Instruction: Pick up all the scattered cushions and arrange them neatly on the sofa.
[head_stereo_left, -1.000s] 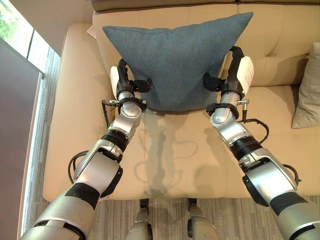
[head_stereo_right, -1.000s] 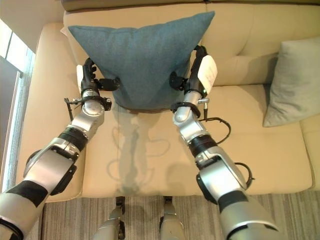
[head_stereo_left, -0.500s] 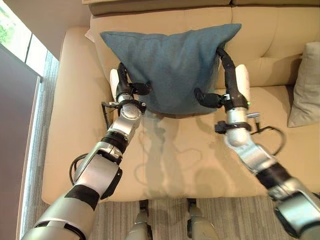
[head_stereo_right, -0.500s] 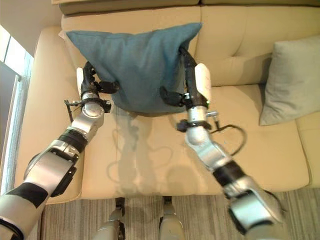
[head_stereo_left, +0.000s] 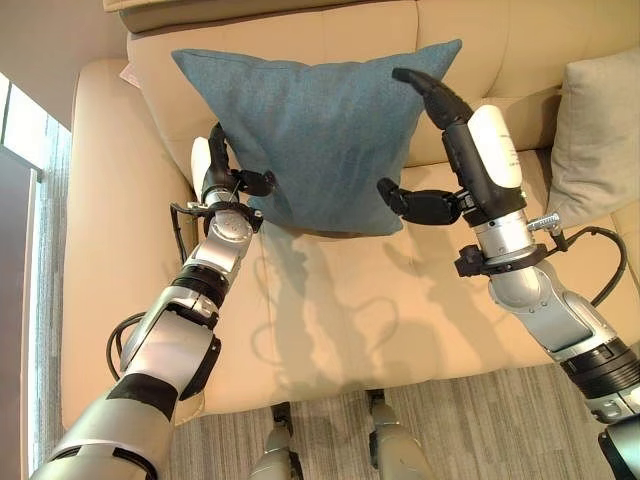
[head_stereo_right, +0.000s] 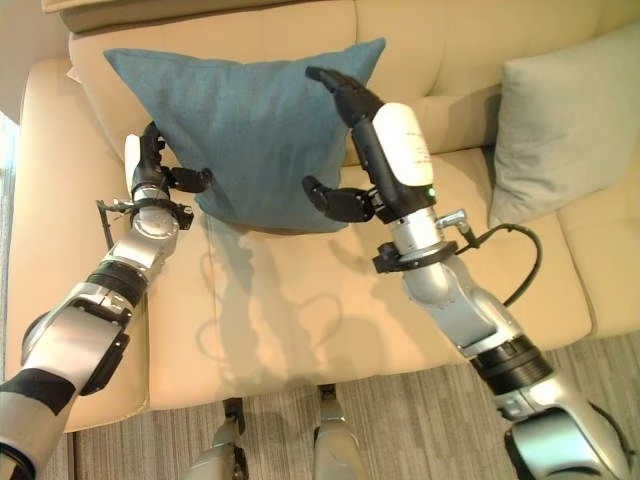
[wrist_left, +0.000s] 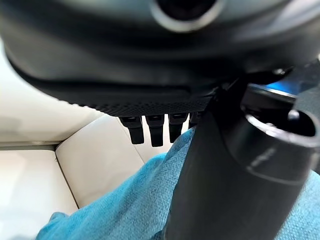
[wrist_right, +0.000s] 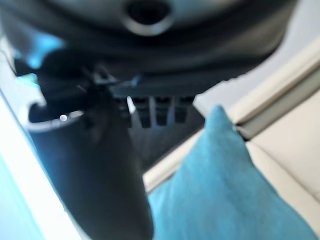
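The square teal fabric cushion stands propped against the backrest at the left end of the cream leather sofa, its lower edge on the seat. My left hand pinches its lower left side, thumb in front and fingers behind. My right hand has its fingers open and curved beside the right edge, the thumb just at the cushion's lower right. To finish well, I judge I should let go gently on the left without tugging the fabric, so it stays upright and square, well apart from the grey fabric cushion further right.
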